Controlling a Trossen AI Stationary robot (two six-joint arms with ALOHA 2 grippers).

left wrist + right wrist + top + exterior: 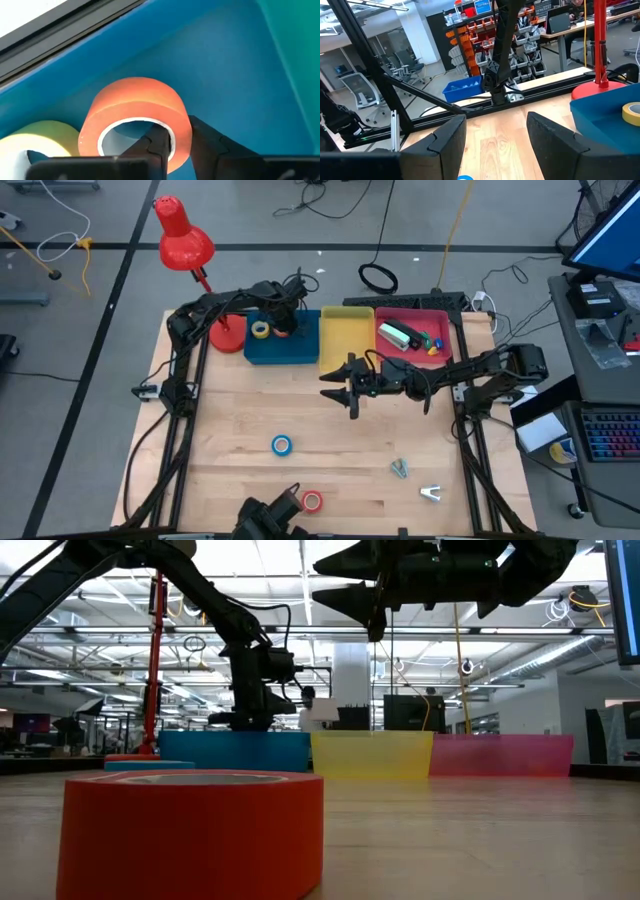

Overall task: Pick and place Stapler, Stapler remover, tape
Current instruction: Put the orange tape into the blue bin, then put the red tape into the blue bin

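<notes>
**High view: two rolls binned, two still out**

High view counts four tape rolls. The yellow roll and the orange roll lie side by side in the blue bin at the far left of the surface. The blue roll lies on the open wood near the middle, and the red roll lies at the near edge.

Three bins stand in a row along the far side: blue, then the yellow bin, then the pink bin on the right. The pink bin holds a stapler and some small coloured pieces too small to tell. Two small metal items lie on the wood at the near right.

The left gripper is down inside the blue bin, its fingers pinching the wall of the orange roll, one finger inside the ring and one outside. The right gripper hangs above the middle of the surface, near the yellow bin, jaws apart and holding nothing.

One red desk lamp stands at the far left corner.
</notes>
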